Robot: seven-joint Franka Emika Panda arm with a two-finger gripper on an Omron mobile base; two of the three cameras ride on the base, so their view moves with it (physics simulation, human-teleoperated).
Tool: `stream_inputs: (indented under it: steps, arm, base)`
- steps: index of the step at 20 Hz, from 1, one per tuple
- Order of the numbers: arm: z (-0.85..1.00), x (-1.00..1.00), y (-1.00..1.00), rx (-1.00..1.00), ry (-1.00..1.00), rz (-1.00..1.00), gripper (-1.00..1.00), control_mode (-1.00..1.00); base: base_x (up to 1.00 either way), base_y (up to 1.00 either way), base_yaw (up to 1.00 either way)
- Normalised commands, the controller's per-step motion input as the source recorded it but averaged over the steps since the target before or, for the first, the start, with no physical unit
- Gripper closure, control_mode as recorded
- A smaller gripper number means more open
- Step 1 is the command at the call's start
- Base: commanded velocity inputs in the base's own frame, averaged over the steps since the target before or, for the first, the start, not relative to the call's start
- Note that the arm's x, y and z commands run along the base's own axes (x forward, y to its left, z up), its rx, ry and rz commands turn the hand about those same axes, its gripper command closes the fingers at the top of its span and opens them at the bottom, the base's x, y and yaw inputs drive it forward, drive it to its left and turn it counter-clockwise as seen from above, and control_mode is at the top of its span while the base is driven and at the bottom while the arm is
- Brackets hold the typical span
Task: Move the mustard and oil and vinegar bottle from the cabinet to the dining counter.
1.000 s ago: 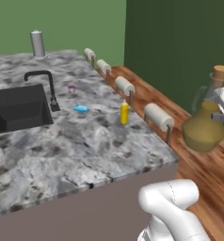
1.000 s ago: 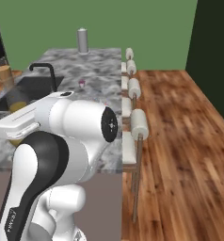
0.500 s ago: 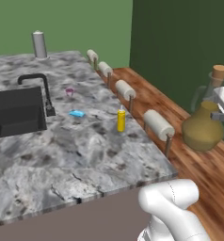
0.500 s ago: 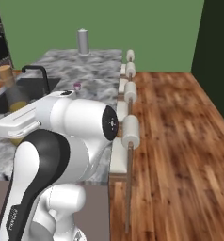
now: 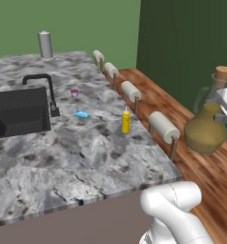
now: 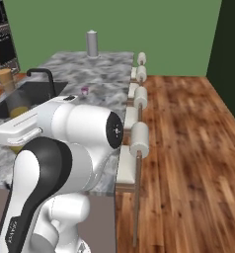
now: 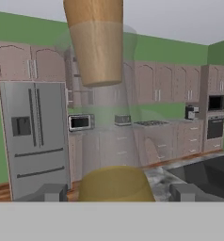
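Black sink set into dining counter, marble beside it holding a small pink thing and a blue one | mustard upright near stool-side edge, already delivered | oil and vinegar bottle carried upright past that edge over wooden floor, clamped in gripper

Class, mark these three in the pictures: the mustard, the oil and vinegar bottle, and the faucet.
mustard (image 5: 125,122), left base view, on its yellow body.
oil and vinegar bottle (image 5: 205,132), left base view, on its bulbous base.
faucet (image 5: 50,90), left base view, on its black upright pipe.
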Motion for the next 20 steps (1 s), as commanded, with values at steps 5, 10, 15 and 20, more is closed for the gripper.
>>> stream_inputs:
  steps: [5, 10, 15, 20]
  arm:
    - [0.0, 0.0, 0.0, 0.0, 0.0, 0.0, 1.0, 1.0]
    - [0.0, 0.0, 0.0, 0.0, 0.0, 0.0, 1.0, 1.0]
    - [0.0, 0.0, 0.0, 0.0, 0.0, 0.0, 1.0, 1.0]
    - [-0.14, 0.33, -0.28, 0.0, 0.1, 0.01, 1.0, -1.0]
  base:
    - [0.0, 0.0, 0.0]
    - [0.0, 0.0, 0.0]
    - [0.07, -0.06, 0.0]
    - [0.0, 0.0, 0.0]
